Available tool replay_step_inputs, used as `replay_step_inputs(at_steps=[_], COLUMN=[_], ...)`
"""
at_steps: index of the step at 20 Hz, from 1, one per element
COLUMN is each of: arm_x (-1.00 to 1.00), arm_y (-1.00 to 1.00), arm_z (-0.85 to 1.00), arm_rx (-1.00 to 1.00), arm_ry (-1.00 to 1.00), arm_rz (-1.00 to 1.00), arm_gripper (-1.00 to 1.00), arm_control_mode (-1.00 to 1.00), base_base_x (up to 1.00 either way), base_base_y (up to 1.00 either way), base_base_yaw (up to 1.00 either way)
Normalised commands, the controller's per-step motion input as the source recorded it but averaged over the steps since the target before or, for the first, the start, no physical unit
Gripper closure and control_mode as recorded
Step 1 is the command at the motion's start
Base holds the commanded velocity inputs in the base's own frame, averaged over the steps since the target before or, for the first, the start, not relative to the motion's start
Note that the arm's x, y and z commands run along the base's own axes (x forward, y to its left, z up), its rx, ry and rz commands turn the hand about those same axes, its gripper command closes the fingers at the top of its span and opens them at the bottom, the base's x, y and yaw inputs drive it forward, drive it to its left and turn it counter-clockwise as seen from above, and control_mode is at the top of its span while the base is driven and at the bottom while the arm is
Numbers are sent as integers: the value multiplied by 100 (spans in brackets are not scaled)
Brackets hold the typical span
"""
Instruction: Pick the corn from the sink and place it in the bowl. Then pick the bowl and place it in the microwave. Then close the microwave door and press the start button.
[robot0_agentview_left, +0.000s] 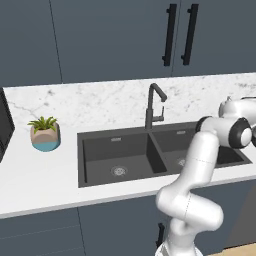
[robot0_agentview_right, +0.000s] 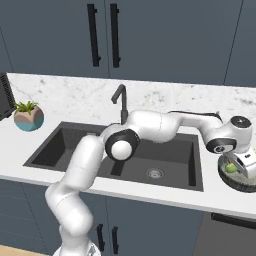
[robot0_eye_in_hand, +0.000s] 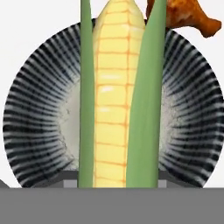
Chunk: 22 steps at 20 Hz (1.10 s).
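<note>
My gripper (robot0_agentview_right: 240, 169) is shut on the corn (robot0_agentview_right: 230, 168), a yellow cob with green husk leaves. It holds the corn just above the bowl (robot0_agentview_right: 239, 184), which stands on the counter right of the sink (robot0_agentview_right: 125, 150). In the hand view the corn (robot0_eye_in_hand: 116, 96) runs upright down the middle, with the dark ribbed bowl (robot0_eye_in_hand: 35, 127) spread out beneath it. The arm reaches across the sink's right basin (robot0_agentview_left: 220, 155) to the far right. A dark slab at the far left edge (robot0_agentview_left: 4, 125) seems to be part of the microwave; its door and buttons are out of view.
A tall black faucet (robot0_agentview_left: 154, 105) stands behind the sink divider. A small potted plant (robot0_agentview_left: 45, 134) sits on the counter to the left. An orange-brown piece of food (robot0_eye_in_hand: 183, 16) lies beyond the bowl's rim. Dark cabinets hang above.
</note>
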Motion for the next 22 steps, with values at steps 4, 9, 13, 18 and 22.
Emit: replay_step_inputs(at_steps=[4,9,13,18,22], arm_x=[14,16,16,-5,-6], arm_y=[-11,-6,0,0,0], arm_z=[-37,-35,-21,0,15], arm_rx=[0,0,0,0,0], arm_ry=[0,0,0,0,-2], arm_rz=[0,0,0,0,0], arm_gripper=[100,-100,-100,-100,-100], arm_control_mode=[-100,-100,-100,-100,-100], base_base_x=[0,0,0,0,0], base_base_y=[0,0,0,0,0], base_base_yaw=[0,0,0,0,0])
